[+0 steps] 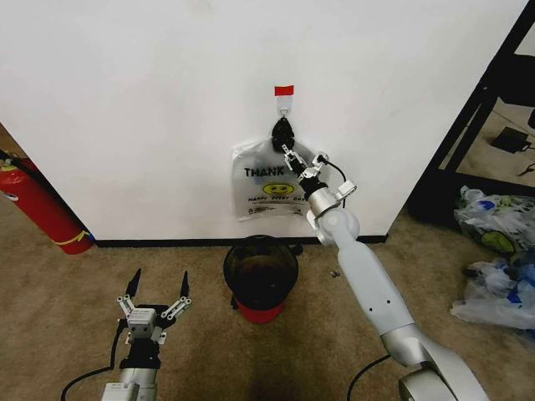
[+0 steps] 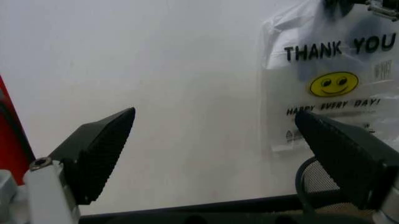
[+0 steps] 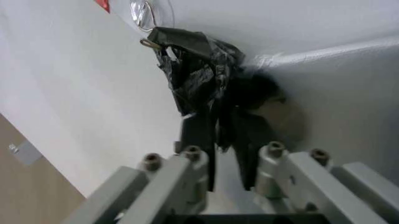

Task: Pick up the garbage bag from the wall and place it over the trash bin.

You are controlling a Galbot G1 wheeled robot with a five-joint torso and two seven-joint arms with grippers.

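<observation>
Right pincer (image 1: 287, 150) at smiley-printed garbage bag (image 1: 267, 188).

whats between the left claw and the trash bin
Only bare tan carpet, seen in the head view: the open left claw hovers apart from the trash bin.

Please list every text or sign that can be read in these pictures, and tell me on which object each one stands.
"THANK YOU": black letters on the garbage bag hanging on the wall.
Yellow smiley sign: on the same bag, under those words.
"HAPPY EVERY DAY!": below the smiley.
Small print near the bag's lower edge: too small to read.
</observation>
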